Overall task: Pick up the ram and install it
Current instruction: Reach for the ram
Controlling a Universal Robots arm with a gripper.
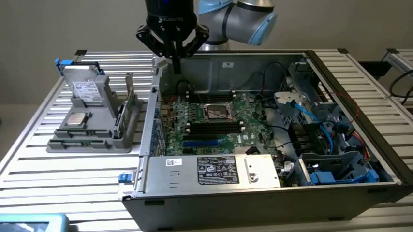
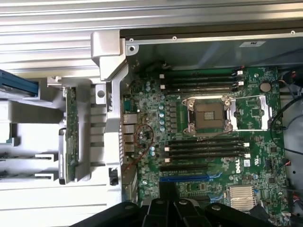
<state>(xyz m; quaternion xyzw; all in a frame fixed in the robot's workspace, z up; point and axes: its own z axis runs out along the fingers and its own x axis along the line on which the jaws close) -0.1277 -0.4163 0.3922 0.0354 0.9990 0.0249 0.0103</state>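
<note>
Ram [image 1: 133,111] stands on edge in the grey holder [image 1: 90,143], left-centre of the exterior view, just outside the PC case [image 1: 213,170] wall. In the wrist view the ram [image 2: 71,135] reads as a thin green strip w/ tiny components, slotted upright between grey plastic ribs. Gripper [image 1: 175,67] hangs at upper centre of the exterior view, over the case's back-left corner, well away from the ram; it looks pinched together & empty, its black tip [image 2: 168,198] over the motherboard [image 1: 248,126]. Step, I judge: approach to the pick, nothing grasped yet, install not begun. The pick calls for parting the grip, lining up w/ the stick's long edge & pinching the flat faces, since the board is thin, rigid and easy to tip in its rack. Black DIMM slots [image 1: 213,126] sit empty below the open CPU socket [image 1: 218,112], a square metal frame. Holder is matte moulded plastic; case is dull sheet steel; the table [image 1: 58,179] is ribbed aluminium slats.
</note>
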